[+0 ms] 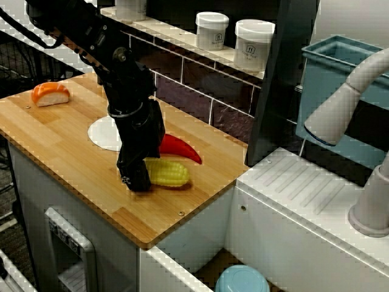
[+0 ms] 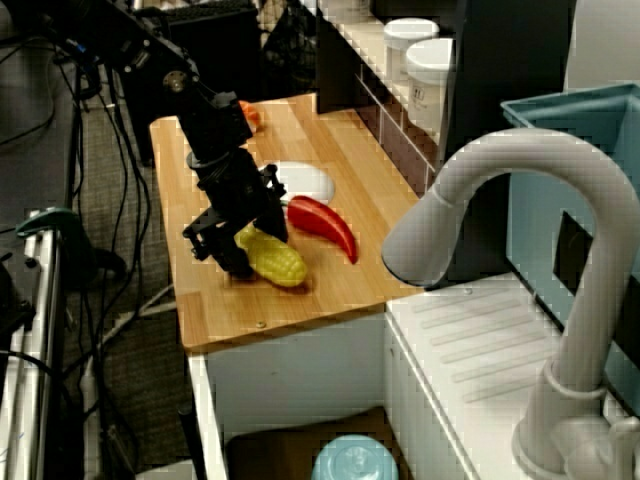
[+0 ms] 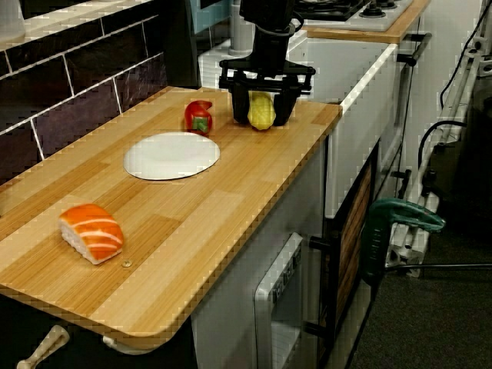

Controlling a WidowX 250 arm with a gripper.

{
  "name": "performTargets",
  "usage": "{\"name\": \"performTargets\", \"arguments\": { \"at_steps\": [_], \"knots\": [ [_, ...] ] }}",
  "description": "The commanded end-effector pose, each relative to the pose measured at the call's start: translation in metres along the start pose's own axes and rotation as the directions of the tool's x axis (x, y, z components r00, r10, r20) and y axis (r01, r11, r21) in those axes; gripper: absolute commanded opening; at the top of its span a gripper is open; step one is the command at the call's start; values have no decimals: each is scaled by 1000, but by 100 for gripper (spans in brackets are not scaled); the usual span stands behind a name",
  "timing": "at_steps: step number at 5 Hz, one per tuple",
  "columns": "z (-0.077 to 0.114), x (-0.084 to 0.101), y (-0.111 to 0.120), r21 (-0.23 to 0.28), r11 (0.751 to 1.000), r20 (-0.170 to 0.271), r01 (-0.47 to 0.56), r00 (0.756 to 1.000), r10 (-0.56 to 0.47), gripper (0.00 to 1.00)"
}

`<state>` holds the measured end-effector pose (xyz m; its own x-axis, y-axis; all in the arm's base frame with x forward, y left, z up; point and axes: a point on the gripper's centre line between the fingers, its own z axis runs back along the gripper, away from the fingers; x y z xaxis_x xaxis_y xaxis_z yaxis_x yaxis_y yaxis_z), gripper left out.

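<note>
I see end effector (image 3: 262, 121) astride corn (image 3: 261, 110) on wooden counter (image 3: 231, 207); clamped or not, can't tell. Red pepper (image 3: 198, 117), white plate (image 3: 171, 155) beside; tiled wall (image 3: 77, 100) behind.

Counts by kind. Counter (image 1: 67, 152): one, of pale wood; robot arm (image 1: 91, 36): one, bearing one hand (image 3: 262, 109) with two fingers (image 3: 240, 108); toy foods on the counter: three in all, namely one yellow corn cob (image 1: 169, 173), one red pepper (image 1: 179, 148) and one piece of salmon sushi (image 1: 51, 93); plate (image 1: 104, 134): one, white and round; white lidded jars on the shelf (image 1: 182, 38): three in the high view from the front (image 1: 211, 30) (image 1: 253, 44) (image 1: 130, 8), the farthest cut by the frame edge; teal bin (image 1: 331, 79): one; grey faucet (image 2: 500, 200): one; pale blue round vessel (image 1: 242, 280) below the counter: one; hob (image 3: 346, 9): one, in the view along the counter.
</note>
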<state>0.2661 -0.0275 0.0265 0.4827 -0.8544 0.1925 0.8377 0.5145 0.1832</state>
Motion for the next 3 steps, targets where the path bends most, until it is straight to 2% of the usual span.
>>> {"name": "performTargets", "arguments": {
  "at_steps": [1, 3],
  "knots": [
    [23, -13, 11, 2, 1000, 23, -30, 999, 30, 0],
    [68, -30, 37, -21, 996, 86, -89, 992, 91, 0]
  ]
}}
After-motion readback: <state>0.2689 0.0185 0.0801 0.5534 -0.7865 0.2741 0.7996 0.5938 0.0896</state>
